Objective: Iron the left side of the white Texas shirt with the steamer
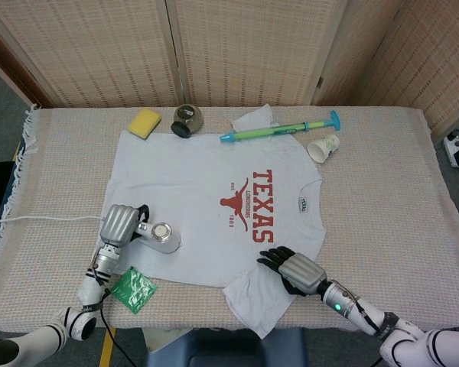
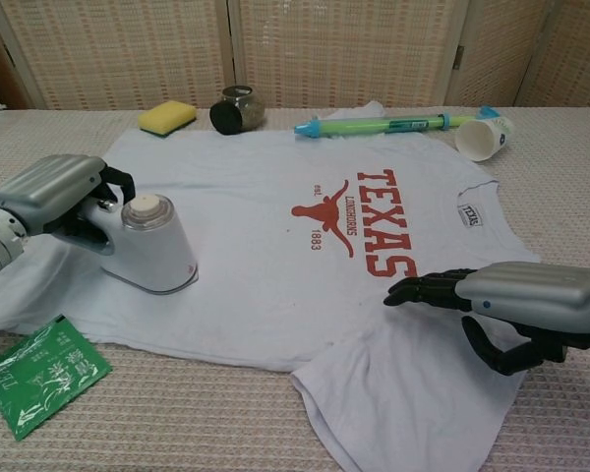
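Note:
The white Texas shirt (image 1: 206,206) (image 2: 275,226) lies flat on the table, its red print in the middle and collar toward the right. My left hand (image 1: 119,227) (image 2: 49,194) grips the handle of the white steamer (image 1: 159,238) (image 2: 147,246), which rests on the shirt's left part near the hem. My right hand (image 1: 294,270) (image 2: 516,300) lies on the shirt's lower right area by the sleeve, fingers stretched over the cloth and holding nothing.
A green packet (image 1: 134,290) (image 2: 39,383) lies just off the shirt's near left corner. At the far side sit a yellow sponge (image 1: 145,122), a dark jar (image 1: 187,120), a green and blue tube (image 1: 283,130) and a tipped paper cup (image 1: 323,147). The steamer's cord (image 1: 46,222) runs left.

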Motion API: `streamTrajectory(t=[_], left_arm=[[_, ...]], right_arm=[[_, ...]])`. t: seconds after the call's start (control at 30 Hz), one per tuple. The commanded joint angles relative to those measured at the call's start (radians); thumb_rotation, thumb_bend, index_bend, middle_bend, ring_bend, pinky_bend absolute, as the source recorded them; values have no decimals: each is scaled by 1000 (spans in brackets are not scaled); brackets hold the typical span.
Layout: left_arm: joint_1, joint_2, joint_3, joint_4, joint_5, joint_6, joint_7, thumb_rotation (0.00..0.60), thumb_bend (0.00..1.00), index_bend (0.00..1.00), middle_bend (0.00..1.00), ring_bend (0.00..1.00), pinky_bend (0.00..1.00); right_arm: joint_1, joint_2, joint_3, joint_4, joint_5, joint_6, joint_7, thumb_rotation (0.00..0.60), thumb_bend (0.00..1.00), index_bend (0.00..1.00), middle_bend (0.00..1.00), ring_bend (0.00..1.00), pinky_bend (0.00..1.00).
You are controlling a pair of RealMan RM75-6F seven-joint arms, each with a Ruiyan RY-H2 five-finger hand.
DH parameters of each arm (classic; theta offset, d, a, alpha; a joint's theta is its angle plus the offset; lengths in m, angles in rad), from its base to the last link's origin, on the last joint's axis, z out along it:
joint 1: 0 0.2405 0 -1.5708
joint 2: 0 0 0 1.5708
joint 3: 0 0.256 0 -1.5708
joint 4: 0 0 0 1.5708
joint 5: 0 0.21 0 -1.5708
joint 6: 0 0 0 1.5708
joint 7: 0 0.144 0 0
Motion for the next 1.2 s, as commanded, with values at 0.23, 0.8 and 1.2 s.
streamTrajectory(t=[0.23,0.8,1.2], left_arm=[[11,-19,-26,146,-38,-39,-96,600,951,814,958,927,801],[13,-44,-93,478,-141,-205,-194,600,951,809,954,924,797],[-16,-19,-102,249,-99,-71,-228,600,951,805,953,924,797]], right_arm=[[0,-1,0,1,1,-1,-3,550,1000,0,0,0,56],[-6,-3,-1,-3,3,4,-15,545,1000,0,4,0,57],[-11,3,-6,7,-6,16,2,549,1000,0,5,0,56]])
